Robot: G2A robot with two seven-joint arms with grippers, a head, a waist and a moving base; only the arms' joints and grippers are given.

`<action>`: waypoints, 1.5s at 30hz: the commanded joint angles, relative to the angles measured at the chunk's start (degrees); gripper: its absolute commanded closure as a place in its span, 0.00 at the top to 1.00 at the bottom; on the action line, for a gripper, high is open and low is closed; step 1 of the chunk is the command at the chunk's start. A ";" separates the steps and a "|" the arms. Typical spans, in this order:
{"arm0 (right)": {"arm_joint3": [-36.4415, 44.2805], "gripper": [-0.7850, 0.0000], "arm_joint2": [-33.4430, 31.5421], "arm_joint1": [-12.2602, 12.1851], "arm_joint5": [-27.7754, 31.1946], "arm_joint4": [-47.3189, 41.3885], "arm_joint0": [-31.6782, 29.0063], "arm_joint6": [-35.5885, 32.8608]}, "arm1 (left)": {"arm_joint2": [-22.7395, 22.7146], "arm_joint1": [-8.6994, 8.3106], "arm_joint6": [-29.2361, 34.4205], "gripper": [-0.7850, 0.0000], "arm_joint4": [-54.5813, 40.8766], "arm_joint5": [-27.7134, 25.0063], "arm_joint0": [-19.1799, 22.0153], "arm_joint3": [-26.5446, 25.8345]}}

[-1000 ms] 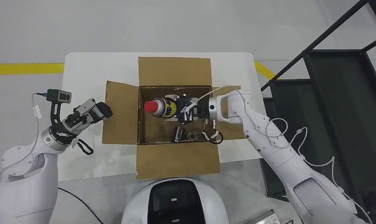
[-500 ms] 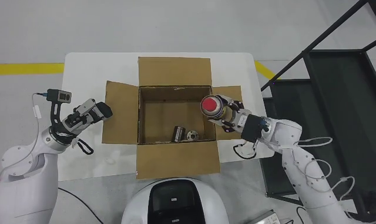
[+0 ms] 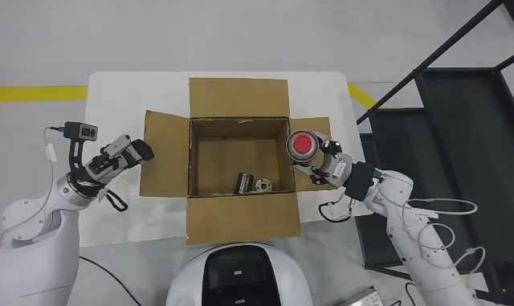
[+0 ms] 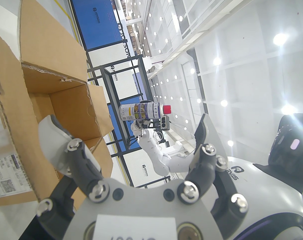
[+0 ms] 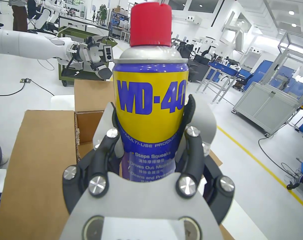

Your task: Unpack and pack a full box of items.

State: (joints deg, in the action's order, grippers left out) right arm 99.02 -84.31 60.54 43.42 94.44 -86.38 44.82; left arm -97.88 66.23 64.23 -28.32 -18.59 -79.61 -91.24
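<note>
Table (image 3: 120,93) below; right gripper (image 5: 151,116) clamps spray can (image 5: 150,76) low over box (image 3: 238,97) edge, so it may tip; left gripper (image 4: 126,123) spread, empty.

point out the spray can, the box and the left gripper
spray can (image 5: 151,96): right wrist view, yellow label
cardboard box (image 3: 238,97): top view, far flap
left gripper (image 3: 135,148): top view, between its fingertips

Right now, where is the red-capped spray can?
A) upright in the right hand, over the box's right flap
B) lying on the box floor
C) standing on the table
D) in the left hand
A: the right hand grips the upright spray can above the right flap.
</note>
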 commanded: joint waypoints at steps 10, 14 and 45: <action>-4.13 0.00 -8.26 -0.29 -1.57 -13.30 -4.47 3.48 | 0.00 0.00 0.00 1.00 0.00 0.00 0.00 0.00; -7.71 0.00 -13.04 -0.56 -2.61 -15.57 -7.09 9.60 | 0.00 0.00 0.00 1.00 0.00 0.00 0.00 0.00; -30.95 0.00 -7.64 0.82 -3.65 -19.56 -0.53 18.93 | 0.00 0.00 0.00 1.00 0.00 0.00 0.00 0.00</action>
State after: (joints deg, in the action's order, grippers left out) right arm 67.46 -92.22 61.30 39.74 74.69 -87.12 63.13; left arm -97.88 66.23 64.23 -28.32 -18.59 -79.61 -91.24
